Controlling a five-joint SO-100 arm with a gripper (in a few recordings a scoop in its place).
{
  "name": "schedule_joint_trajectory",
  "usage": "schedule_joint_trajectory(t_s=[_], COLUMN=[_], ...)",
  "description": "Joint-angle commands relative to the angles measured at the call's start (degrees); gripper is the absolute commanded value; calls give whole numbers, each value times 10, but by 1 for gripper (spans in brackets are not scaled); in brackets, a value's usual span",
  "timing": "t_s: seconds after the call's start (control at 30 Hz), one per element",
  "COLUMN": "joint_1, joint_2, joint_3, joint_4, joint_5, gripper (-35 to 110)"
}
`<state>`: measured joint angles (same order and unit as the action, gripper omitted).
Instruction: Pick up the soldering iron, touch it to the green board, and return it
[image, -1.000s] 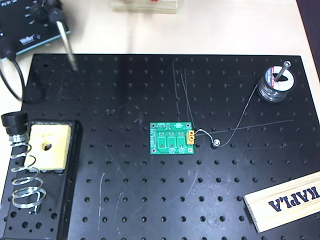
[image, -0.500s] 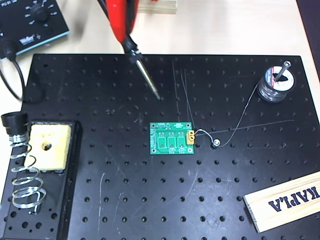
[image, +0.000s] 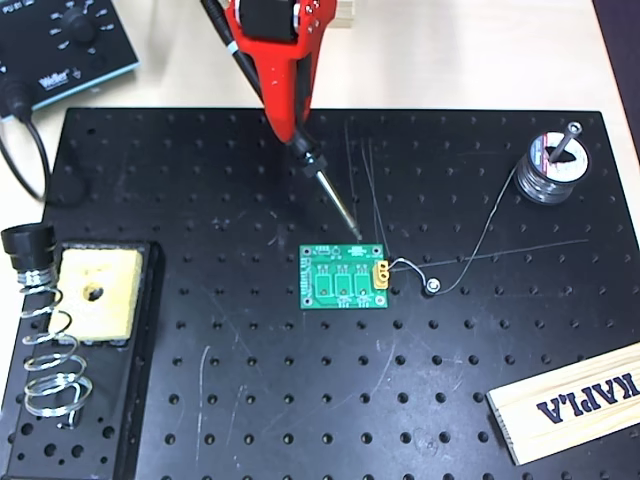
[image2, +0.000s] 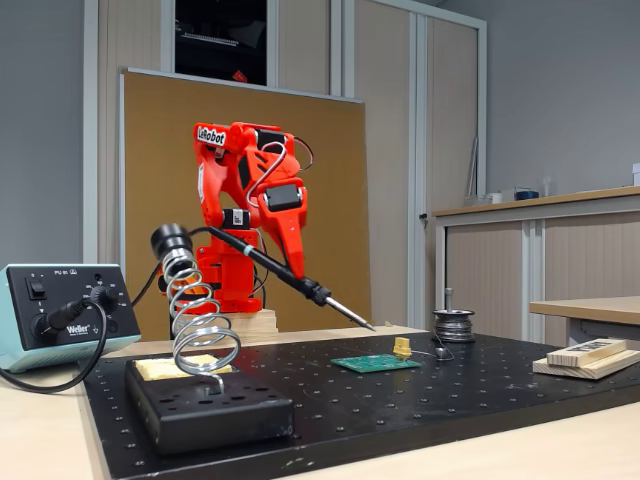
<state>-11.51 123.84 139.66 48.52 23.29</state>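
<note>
1. Fixed view shows the room: a brown panel behind the rig, grey wall panels, and a wooden counter at the right. The overhead view gives the pale wooden table (image: 470, 60) top instead.
2. Black perforated plate (image: 300, 400) covers most of the table in the overhead view; from the side it reads as a thick slab.
3. Red arm (image2: 250, 200) stands behind the plate. Fixed view shows its full height; overhead shows its front end coming in from the top edge.
4. Fingers (image: 290, 125) are clenched around the soldering iron (image: 325, 190), held behind the black collar.
5. Soldering iron slopes down to the right in the fixed view (image2: 300, 285). Its silver tip hangs in the air above the plate, short of the board. Overhead alone, the tip looks like it sits just at the board's top edge, so height needs the side view.
6. Blue-grey soldering station (image2: 60, 315) sits at the left, cable looping off it.
7. Holder base (image: 85, 380) sits at the plate's left, carrying the empty coiled spring (image2: 195, 320) and a yellow sponge (image: 95, 295).
8. Wooden block (image: 570, 400) lies at lower right; the printing on it is legible overhead only.
9. Solder spool (image: 548, 170) stands at upper right, its wire trailing toward the board.
10. Green board (image: 345, 278) lies flat mid-plate, gold connector on its right edge.
</note>
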Motion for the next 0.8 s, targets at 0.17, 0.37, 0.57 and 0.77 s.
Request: schedule_joint_trajectory(t_s=[0.17, 0.37, 0.57, 0.77], joint_1=[-27, -33, -32, -27], joint_2=[-34, -66, -90, -105], joint_3=[8, 3, -4, -16], joint_4=[-46, -73, -88, -89], joint_5=[25, 28, 28, 25], gripper=[0, 0, 0, 0])
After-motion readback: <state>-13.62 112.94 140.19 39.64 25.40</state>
